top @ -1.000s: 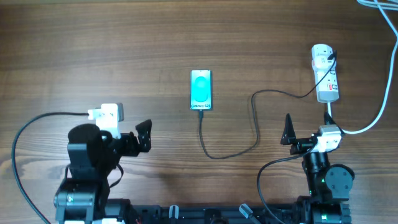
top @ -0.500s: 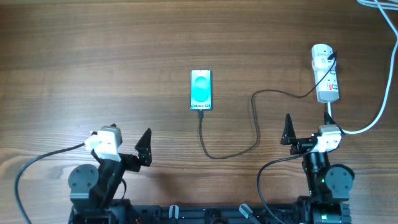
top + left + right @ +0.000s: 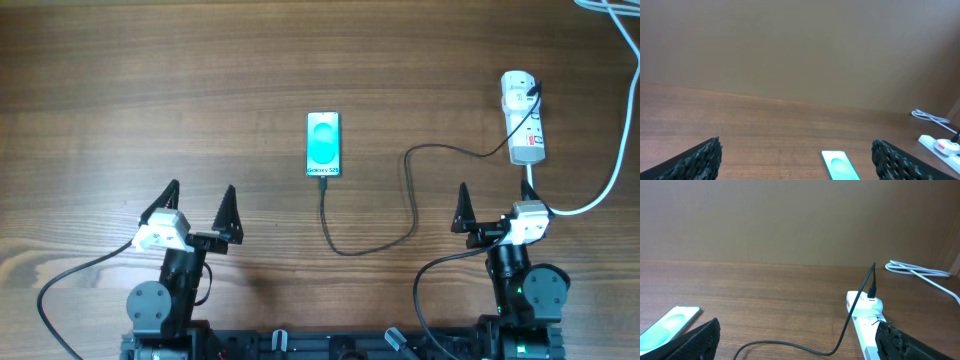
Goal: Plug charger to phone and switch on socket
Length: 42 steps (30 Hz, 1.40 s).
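The phone (image 3: 323,144) lies flat mid-table with its turquoise screen up; it also shows in the left wrist view (image 3: 840,165) and the right wrist view (image 3: 667,325). The charger, a thin black cable (image 3: 411,200), runs from the phone's near end in a loop to the plug block on the socket (image 3: 524,128). In the right wrist view the cable (image 3: 852,321) rises to the socket (image 3: 866,311). My left gripper (image 3: 200,205) is open and empty, near and left of the phone. My right gripper (image 3: 495,212) is open and empty, just in front of the socket.
A thick white lead (image 3: 608,190) runs from the socket's near end round the right edge toward the back; it also shows in the right wrist view (image 3: 920,271). The socket's end shows at the right of the left wrist view (image 3: 941,146). A plain wall stands behind the table.
My left arm has turned, so both fingers now point forward and spread apart. The right arm, phone and cable have not moved.
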{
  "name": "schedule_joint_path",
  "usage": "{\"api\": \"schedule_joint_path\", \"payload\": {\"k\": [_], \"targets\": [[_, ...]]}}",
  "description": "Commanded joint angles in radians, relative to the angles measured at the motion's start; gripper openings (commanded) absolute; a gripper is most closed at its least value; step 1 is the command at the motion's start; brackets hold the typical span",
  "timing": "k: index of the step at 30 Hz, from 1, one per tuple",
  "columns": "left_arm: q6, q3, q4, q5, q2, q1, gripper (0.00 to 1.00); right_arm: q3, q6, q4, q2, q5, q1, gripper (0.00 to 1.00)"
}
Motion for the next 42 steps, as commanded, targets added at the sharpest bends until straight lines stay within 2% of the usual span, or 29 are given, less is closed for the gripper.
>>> {"api": "schedule_joint_path", "payload": {"k": [1, 6, 10, 14, 42], "targets": [[-0.013, -0.039, 0.045, -0.025, -0.011, 0.006, 1.0, -0.002, 0.0, 0.003, -0.01, -0.001, 0.004, 1.0], [0.085, -0.039, -0.023, -0.048, -0.011, 0.005, 1.0, -0.002, 0.001, 0.003, -0.01, -0.002, 0.004, 1.0], [0.104, -0.039, -0.132, -0.152, -0.011, 0.005, 1.0, -0.002, 0.001, 0.003, -0.01, -0.002, 0.004, 1.0], [0.223, -0.039, -0.132, -0.148, -0.011, 0.005, 1.0, -0.002, 0.0, 0.003, -0.01, -0.001, 0.004, 1.0], [0.219, -0.039, -0.135, -0.14, -0.011, 0.005, 1.0, -0.002, 0.0, 0.003, -0.01, -0.002, 0.004, 1.0]]}}
